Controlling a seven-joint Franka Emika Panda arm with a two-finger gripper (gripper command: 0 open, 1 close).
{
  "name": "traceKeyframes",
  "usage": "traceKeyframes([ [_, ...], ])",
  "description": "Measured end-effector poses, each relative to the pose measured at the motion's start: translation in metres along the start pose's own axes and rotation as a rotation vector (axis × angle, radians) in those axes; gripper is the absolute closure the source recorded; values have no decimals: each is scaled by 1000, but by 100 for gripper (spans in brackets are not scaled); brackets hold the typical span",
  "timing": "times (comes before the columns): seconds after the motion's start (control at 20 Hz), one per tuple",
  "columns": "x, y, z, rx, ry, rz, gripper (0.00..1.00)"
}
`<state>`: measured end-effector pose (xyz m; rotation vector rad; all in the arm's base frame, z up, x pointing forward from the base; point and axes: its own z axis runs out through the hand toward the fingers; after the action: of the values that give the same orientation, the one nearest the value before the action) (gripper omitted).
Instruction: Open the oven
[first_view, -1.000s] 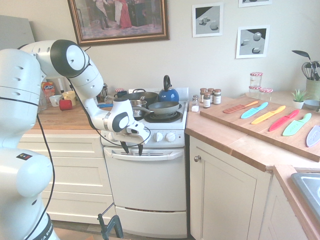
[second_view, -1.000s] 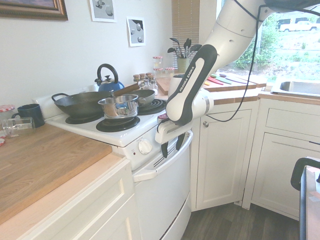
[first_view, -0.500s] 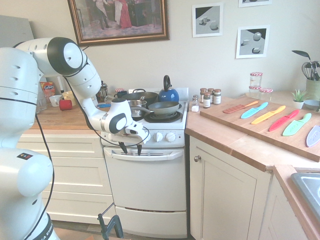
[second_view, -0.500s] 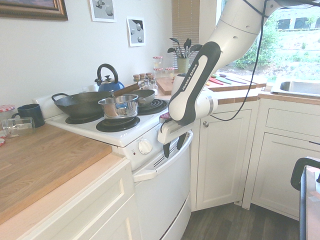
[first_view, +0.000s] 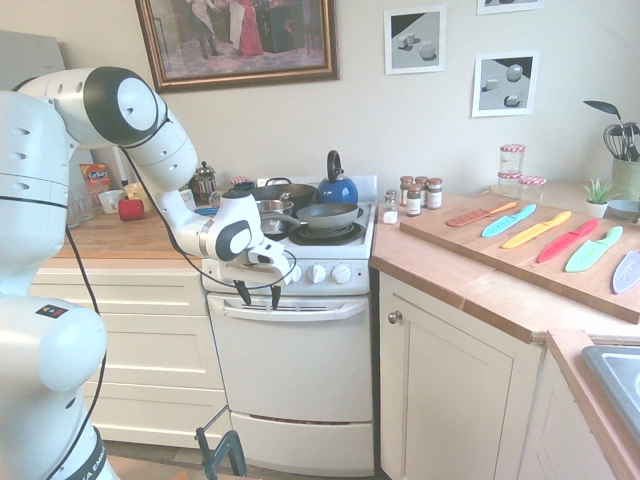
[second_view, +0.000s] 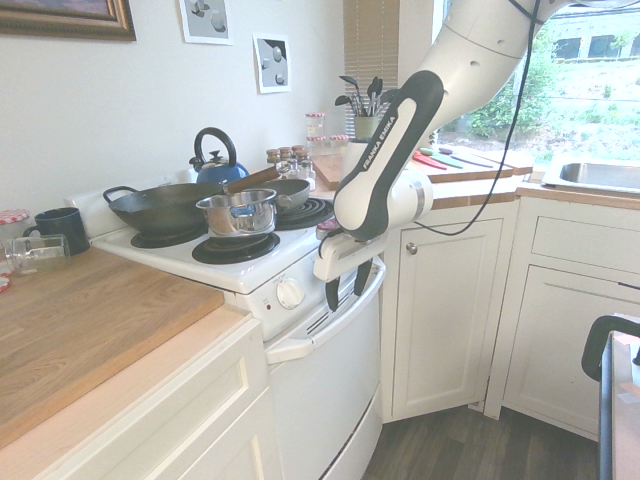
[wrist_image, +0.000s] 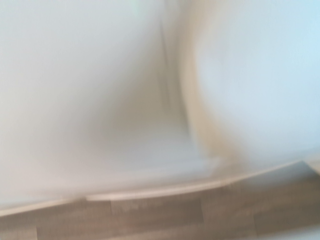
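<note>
1. The oven (first_view: 292, 365) is a small white freestanding cooker. Its drop-down front door (first_view: 293, 360) is shut, with a wide white bar handle (second_view: 330, 325) across the top and a drawer panel (first_view: 302, 446) beneath. White knobs (first_view: 341, 273) line the strip above the handle, and black coil burners sit in the white top.
2. The end effector (first_view: 259, 296) points downward with its two dark fingertips spread apart and nothing visible between them. Whether either one touches the handle cannot be told.
3. The oven lies below and around the end effector: the bar handle is right at the fingertips, the door drops away beneath them, and the knobs are just above them.
4. Above the end effector, on the oven's top, stand a dark wok (second_view: 160, 210), a steel pot (second_view: 238, 213), a frying pan (first_view: 328, 216) and a blue kettle (first_view: 337, 192).
5. In the wrist view, blurred pale surfaces fill most of the picture, with wood-look floor (wrist_image: 160, 217) along one edge.
</note>
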<state>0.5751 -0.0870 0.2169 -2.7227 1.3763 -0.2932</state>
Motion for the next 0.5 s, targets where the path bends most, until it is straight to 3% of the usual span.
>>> traceKeyframes([
  [0.5, -4, -2, 59, -40, -39, -7, 0],
])
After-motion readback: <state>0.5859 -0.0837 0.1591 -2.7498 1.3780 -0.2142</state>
